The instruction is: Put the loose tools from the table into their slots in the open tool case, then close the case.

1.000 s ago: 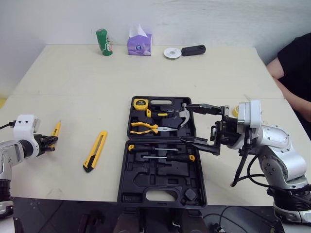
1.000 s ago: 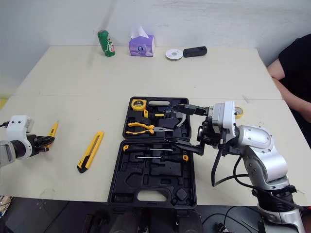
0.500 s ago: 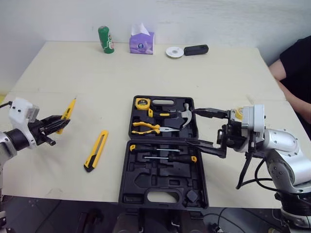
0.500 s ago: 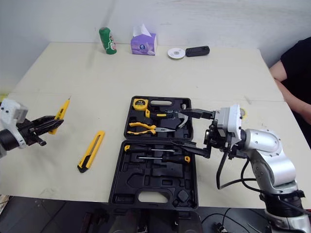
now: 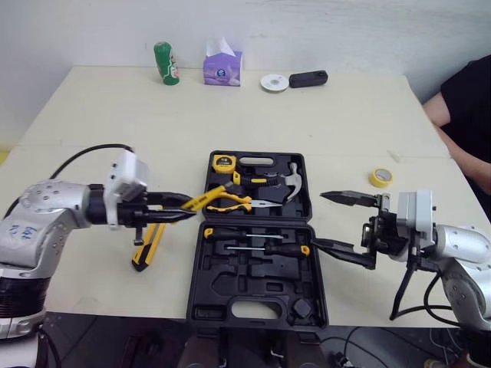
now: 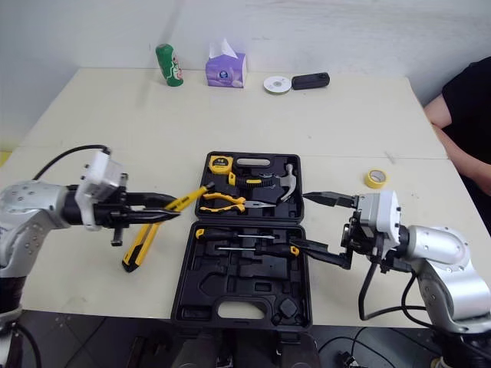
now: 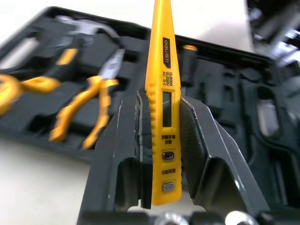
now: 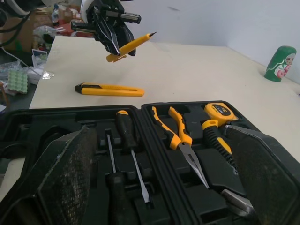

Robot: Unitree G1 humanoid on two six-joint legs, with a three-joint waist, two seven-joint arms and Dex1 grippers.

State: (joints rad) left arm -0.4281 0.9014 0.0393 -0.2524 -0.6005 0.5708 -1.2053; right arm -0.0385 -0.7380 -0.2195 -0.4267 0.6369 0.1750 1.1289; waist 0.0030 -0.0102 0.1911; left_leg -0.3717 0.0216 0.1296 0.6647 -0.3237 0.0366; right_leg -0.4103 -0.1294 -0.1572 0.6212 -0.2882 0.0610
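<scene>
Left eye view is showing the left end effector [image 5: 188, 211] reaching across the pale desk [image 5: 115, 130] toward the left edge of the open tool case [image 5: 230, 284]. It is clamping a yellow tester pen [image 5: 205, 198], and the pen's tip is pointing out over the upper half of the case. In the left wrist view the two black fingers [image 7: 122, 154] are pressing on either side of the pen's body. A yellow utility knife [image 5: 146, 249] is lying on the desk just left of the case, partly under that arm.

The case is lying flat and open. Its upper half is holding a tape measure [image 5: 223, 162], yellow-handled pliers [image 5: 230, 203] and a hammer [image 5: 290, 182]. Two screwdrivers [image 5: 257, 234] are sitting in the lower half, and several slots there are standing empty.

The right end effector [image 5: 319, 220] is hovering just beside the right edge of the case with its fingers spread wide, gripping nothing. A yellow tape roll [image 5: 380, 177] is lying on the desk beyond it, apart from the case. At the far edge of the desk a green container [image 5: 164, 64], a tissue box [image 5: 222, 65], a white disc [image 5: 272, 82] and a black device [image 5: 307, 78] are standing in a row. A person in a dark sleeve [image 5: 468, 115] is sitting at the right side.
</scene>
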